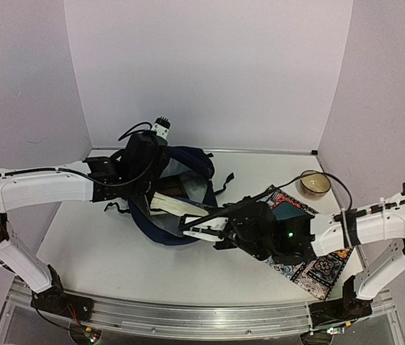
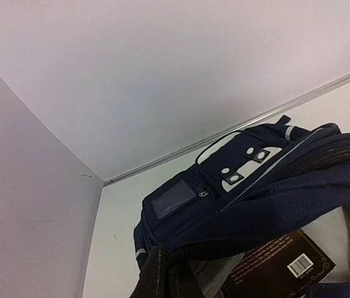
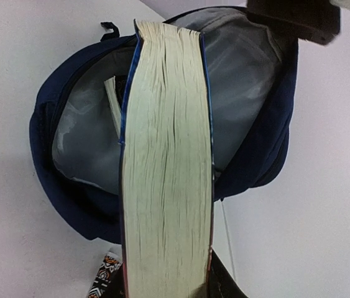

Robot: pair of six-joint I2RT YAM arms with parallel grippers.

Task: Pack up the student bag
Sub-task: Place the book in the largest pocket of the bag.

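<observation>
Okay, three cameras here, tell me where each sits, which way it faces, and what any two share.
Top external: above and behind the bases, looking down at the table; both arms show, left claw on the student bag, right claw holding a book.
Left wrist: at the bag's rim, facing the back wall corner; its claw barely visible.
Right wrist: behind the book, facing into the open bag; claw mostly hidden.
Shared: both wrist views show bag and book.
</observation>
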